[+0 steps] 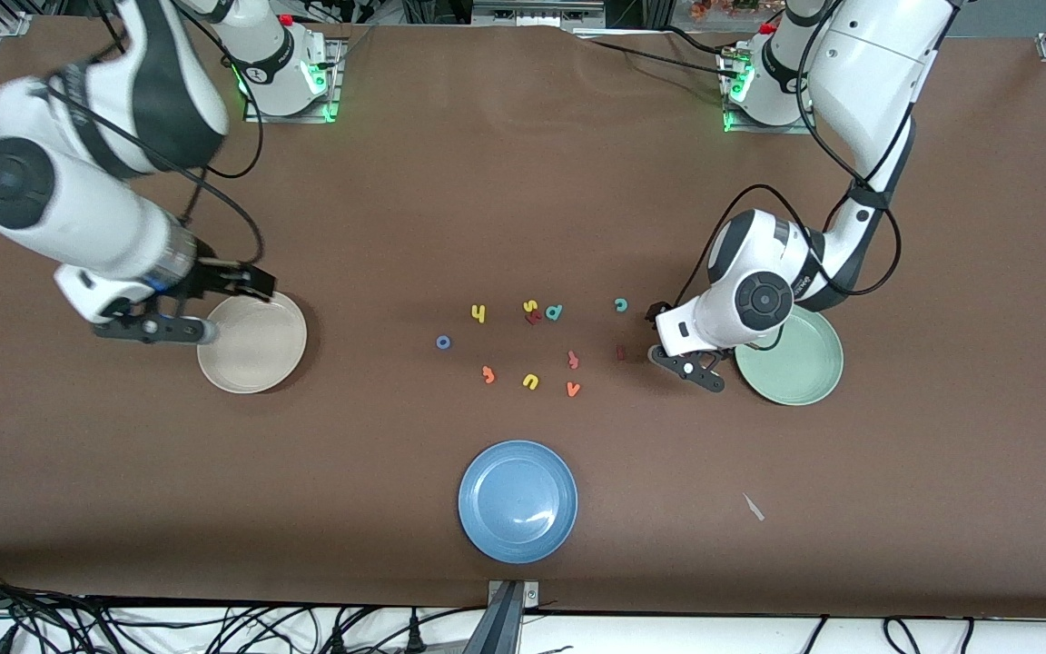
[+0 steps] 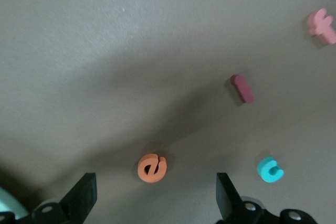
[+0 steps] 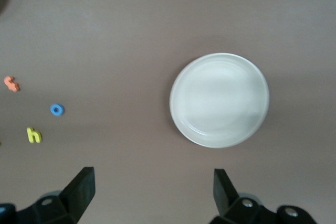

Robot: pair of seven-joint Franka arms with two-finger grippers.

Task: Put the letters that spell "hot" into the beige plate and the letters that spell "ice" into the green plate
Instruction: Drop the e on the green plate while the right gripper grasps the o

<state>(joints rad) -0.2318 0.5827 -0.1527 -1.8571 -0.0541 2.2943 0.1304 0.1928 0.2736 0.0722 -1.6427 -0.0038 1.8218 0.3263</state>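
Observation:
The yellow h (image 1: 478, 313), blue o (image 1: 442, 342) and orange t (image 1: 488, 373) lie mid-table. They also show in the right wrist view as h (image 3: 33, 135), o (image 3: 56, 109) and t (image 3: 11, 83). My right gripper (image 1: 169, 328) hangs open and empty beside the beige plate (image 1: 251, 343), whose rim (image 3: 219, 99) is bare inside. My left gripper (image 2: 155, 192) is open beside the green plate (image 1: 791, 356), over the orange e (image 2: 152, 167). That e lies on the table just off the gap between the fingers and is hidden in the front view. The dark red i (image 2: 241, 88) and teal c (image 2: 270, 169) lie close by.
A blue plate (image 1: 518, 500) sits nearest the front camera. Other loose letters lie among the task's own: a teal d (image 1: 554, 312), a yellow u (image 1: 530, 381), an orange v (image 1: 573, 389) and a pinkish hooked one (image 1: 572, 360). A small pale scrap (image 1: 753, 507) lies toward the left arm's end.

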